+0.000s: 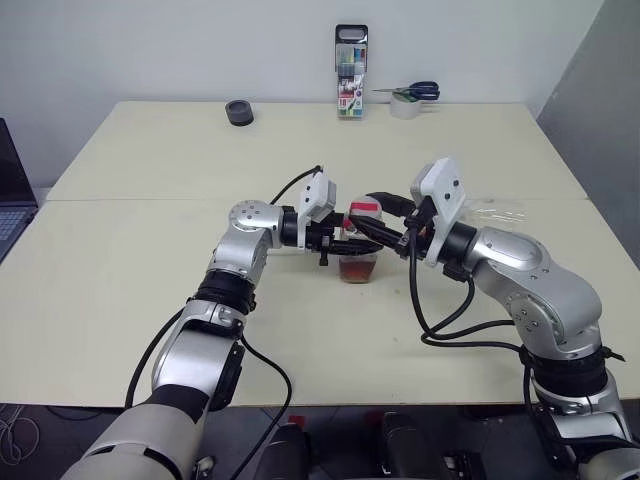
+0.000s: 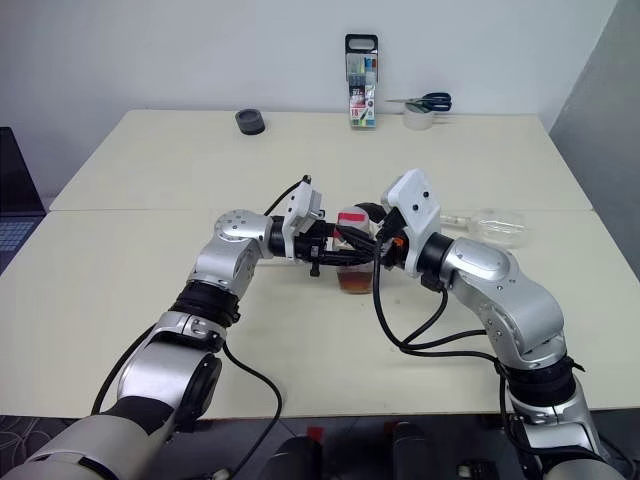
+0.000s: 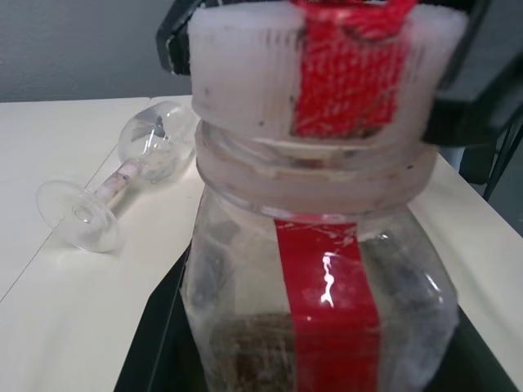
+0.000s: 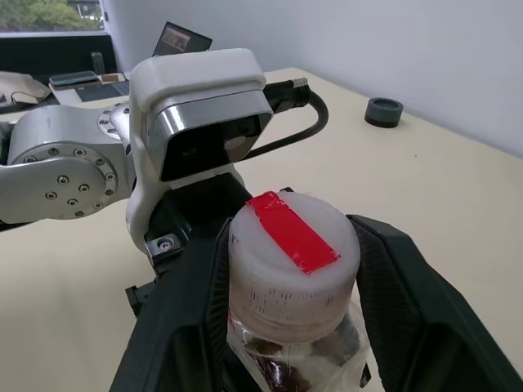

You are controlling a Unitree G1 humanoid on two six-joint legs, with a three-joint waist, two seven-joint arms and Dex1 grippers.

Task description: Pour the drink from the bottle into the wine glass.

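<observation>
The right gripper (image 4: 290, 286) had its jaws set either side of the bottle's white cap (image 4: 292, 253), one black finger on each flank of it. Whether they were pressing it or only bracketing it could not be told from the pictures. The cap sat straight between them, with a strip of red tape across its top.

The left gripper (image 1: 335, 240) was clenched on the bottle (image 1: 358, 250) lower down, gripping the body from the robot's left side and holding it upright, so the bottle's long axis ran vertical. It stood between the two arms near the middle of the desk (image 1: 150, 290); whether its base rested on the surface or hung just above it was unclear. The right jaws came at the cap from the opposite side, roughly level. My reading is that the coming move was a twist of the cap about that upright axis, with the left arm steadying the body.

The bottle held the drink (image 1: 357, 270), a reddish-brown layer filling only the lower part. Its cap was still on, so nothing could be poured yet.

The wine glass (image 2: 488, 222) lay on its side on the desk, beyond the right forearm and well apart from the bottle, bowl and foot both down on the surface. It looked empty. It would need standing up before any pouring, and the right arm was the nearer one to it.
</observation>
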